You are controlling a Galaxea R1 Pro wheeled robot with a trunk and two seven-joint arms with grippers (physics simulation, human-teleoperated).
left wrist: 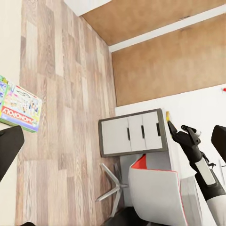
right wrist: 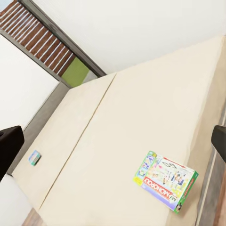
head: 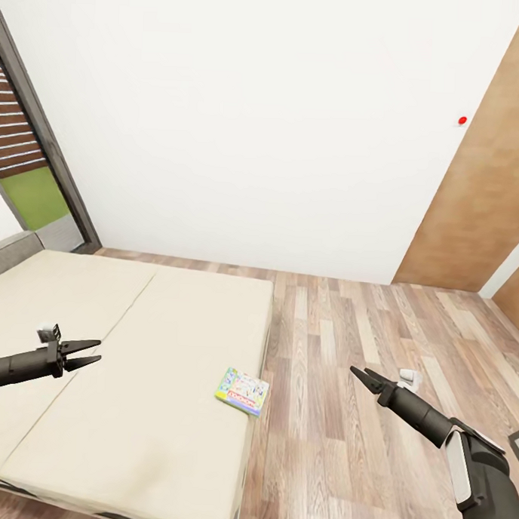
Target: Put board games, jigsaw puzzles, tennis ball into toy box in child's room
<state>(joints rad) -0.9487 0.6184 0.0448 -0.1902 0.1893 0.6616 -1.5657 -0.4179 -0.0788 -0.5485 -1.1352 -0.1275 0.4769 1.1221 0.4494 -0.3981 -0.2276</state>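
A white-green board game (head: pixel 242 391) with red edging lies flat on the beige bed (head: pixel 132 405), close to the mattress's right edge; it is also in the wrist views (left wrist: pixel 19 110) (right wrist: pixel 165 181). A small blue board game (right wrist: pixel 34 157) lies near the bed's far end. My left gripper (head: pixel 89 354) hovers open over the mattress, left of the white-green box. My right gripper (head: pixel 364 375) (left wrist: pixel 176 129) hangs open over the floor, right of the bed. The toy box, jigsaw puzzles and tennis ball are out of view.
Wood-plank floor (head: pixel 347 324) runs along the bed's right side. A white-drawered table (left wrist: pixel 132 134) and a red-and-white chair (left wrist: pixel 155 193) stand behind my right arm. A small white object (head: pixel 409 378) is part of my right gripper's wrist. A grey-framed window (head: pixel 29 174) is at the far left.
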